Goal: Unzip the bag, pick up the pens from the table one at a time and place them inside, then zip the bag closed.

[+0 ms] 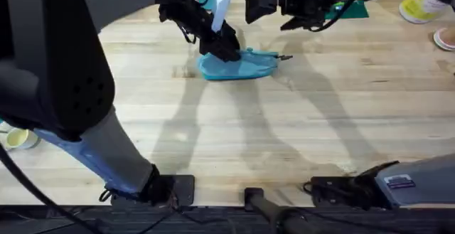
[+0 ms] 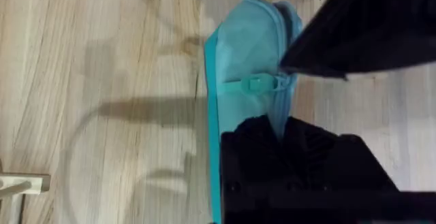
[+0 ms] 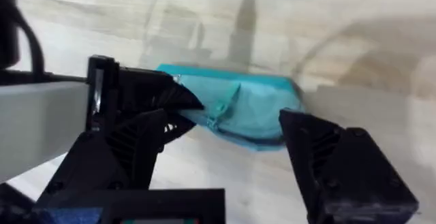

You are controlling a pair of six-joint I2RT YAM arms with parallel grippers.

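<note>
Between my two sets of jaws: the bag point(image 1: 238, 65), light blue, held up off the tabletop point(image 1: 284, 141) at its far middle.
Left gripper point(image 1: 222, 48): at one end of the bag; from my left wrist the black fingers point(image 2: 300, 159) seem pinched on the fabric at the zipper line, so I judge them clenched on the bag, though the contact itself is partly hidden.
Right gripper point(image 3: 238, 132): jaws spread wide, holding nothing, hovering just above the bag with the pouch showing in the gap between them.
Zipper pull point(image 2: 255, 84): lying flat against the bag's side, just ahead of my left fingers, free of both jaws.
Step in hand: I judge this to be zipper work, one arm anchoring the bag while the other lines up on the pull. Whether opening or closing, I cannot tell.
Next move: lower the right jaws onto the small pull, close on it, draw along the zipper while the left holds firm.
Writing: none I can read.
</note>
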